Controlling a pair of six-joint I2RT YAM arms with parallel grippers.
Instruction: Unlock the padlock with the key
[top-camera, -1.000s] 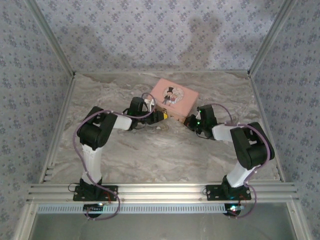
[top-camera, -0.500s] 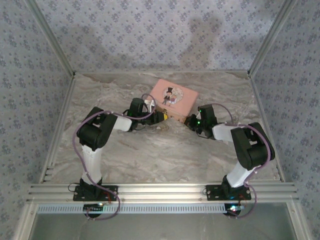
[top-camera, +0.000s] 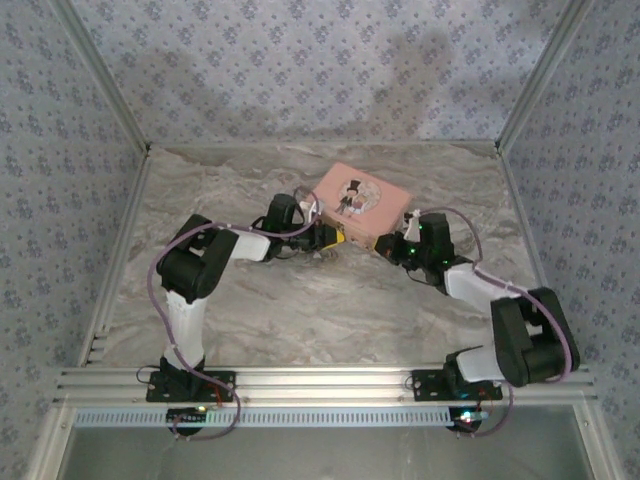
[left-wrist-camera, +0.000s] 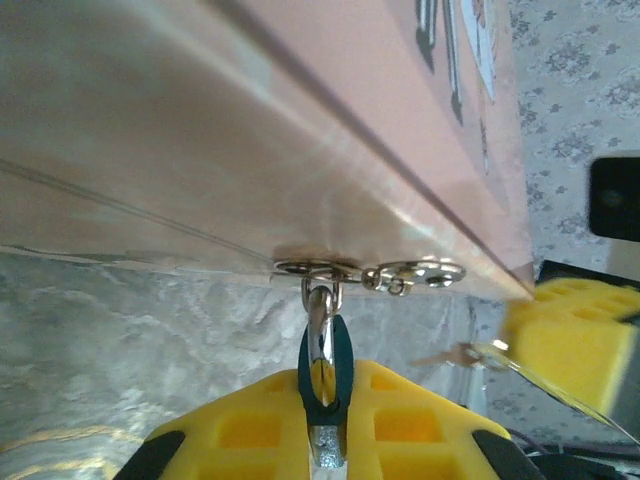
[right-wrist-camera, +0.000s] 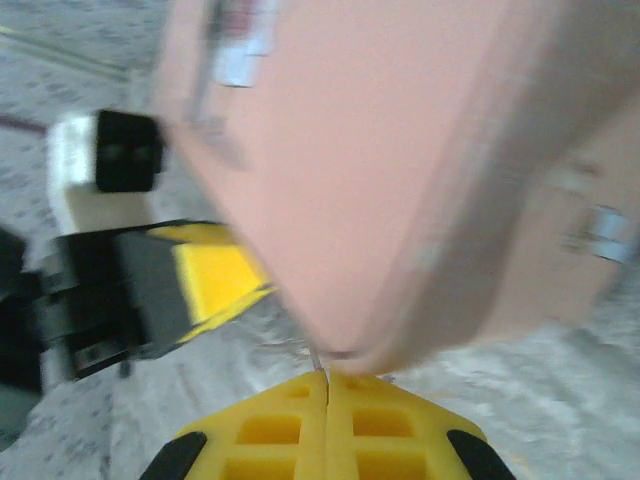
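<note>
**Risk: key misses, tin shifts**

Left hand (top-camera: 329, 236) is pinched narrow on the padlock (left-wrist-camera: 322, 350), which hangs from the hasp ring (left-wrist-camera: 318, 267) on the pink tin (left-wrist-camera: 300, 150). Right hand (right-wrist-camera: 326, 385) has its pads pressed together with a thin silver sliver poking out, likely the key (left-wrist-camera: 462, 355), apart from the lock. The keyhole is hidden between the left pads. A blind poke could skate off, twist the key in its grip, or shove the tin.

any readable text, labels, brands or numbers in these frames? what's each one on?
No text reads legibly.
Pink tin, top view: the lid carries a cartoon couple picture; any lettering there is too small to read.
Left wrist view: the lid print is seen at a steep angle, dark marks only, unreadable.
Right wrist view: the tin's side is blurred; nothing can be read.
</note>
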